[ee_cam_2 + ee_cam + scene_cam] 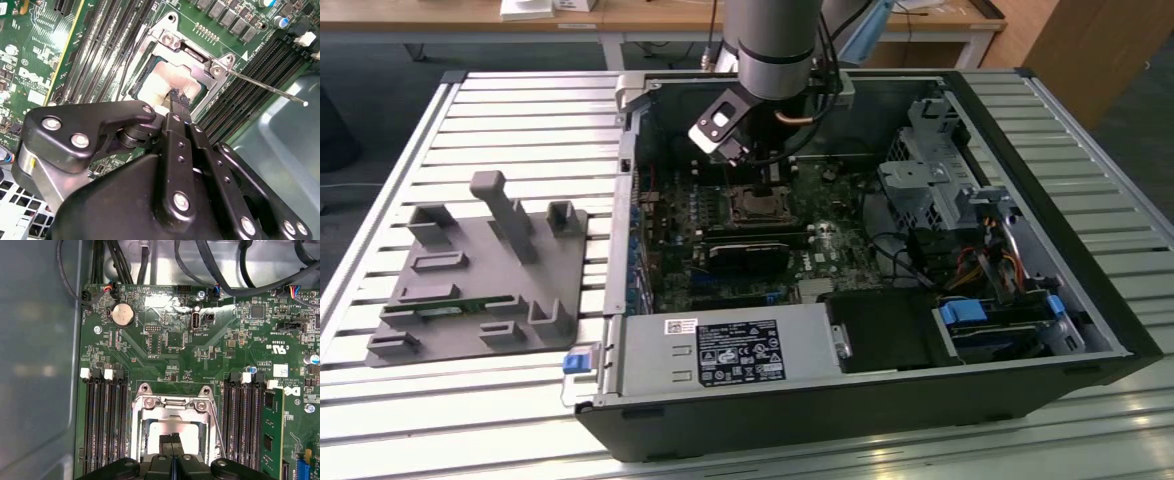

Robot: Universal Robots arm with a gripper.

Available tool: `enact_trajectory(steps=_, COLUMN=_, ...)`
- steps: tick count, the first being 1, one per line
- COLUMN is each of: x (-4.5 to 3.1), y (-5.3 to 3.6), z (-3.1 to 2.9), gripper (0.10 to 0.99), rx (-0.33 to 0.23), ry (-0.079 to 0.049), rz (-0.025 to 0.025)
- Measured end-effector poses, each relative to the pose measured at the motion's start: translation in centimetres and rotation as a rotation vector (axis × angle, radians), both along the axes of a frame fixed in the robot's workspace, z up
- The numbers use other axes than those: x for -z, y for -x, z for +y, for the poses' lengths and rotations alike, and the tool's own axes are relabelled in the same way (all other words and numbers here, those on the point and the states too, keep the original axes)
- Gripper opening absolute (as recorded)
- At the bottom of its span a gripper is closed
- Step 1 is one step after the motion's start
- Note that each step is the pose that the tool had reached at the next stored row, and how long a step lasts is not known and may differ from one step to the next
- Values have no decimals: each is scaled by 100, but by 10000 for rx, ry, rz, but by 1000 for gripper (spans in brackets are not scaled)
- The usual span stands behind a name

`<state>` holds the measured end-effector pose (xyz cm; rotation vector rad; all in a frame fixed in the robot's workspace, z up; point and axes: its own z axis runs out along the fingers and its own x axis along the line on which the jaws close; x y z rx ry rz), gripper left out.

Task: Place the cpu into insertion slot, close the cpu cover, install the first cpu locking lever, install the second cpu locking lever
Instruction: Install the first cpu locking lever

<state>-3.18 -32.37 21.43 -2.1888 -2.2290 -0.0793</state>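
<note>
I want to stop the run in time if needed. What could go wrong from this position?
The gripper is low over the cpu, which lies in the window of the cpu cover; pressing off-centre might scratch or tilt the chip. One locking lever sticks out loose above the memory slots; the arm could catch or bend it.

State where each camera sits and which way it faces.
Exterior view: off the arm, looking down into the open computer case; arm and pincer show.
First wrist view: at the wrist, facing along the pincer onto the green board.
Second wrist view: at the wrist, facing over the pincer's body at the cpu.
Shared: both wrist views show pincer tips at the cpu.
</note>
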Motion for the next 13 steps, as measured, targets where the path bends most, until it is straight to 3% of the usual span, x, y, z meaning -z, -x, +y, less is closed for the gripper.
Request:
enact_trajectory(steps=7, x=-10, y=-1, z=0, gripper=106, rx=-1, ry=1, rz=0)
enact_trajectory(steps=13, x=-67, y=-1, z=0, gripper=106, rx=0, ry=0, rz=0)
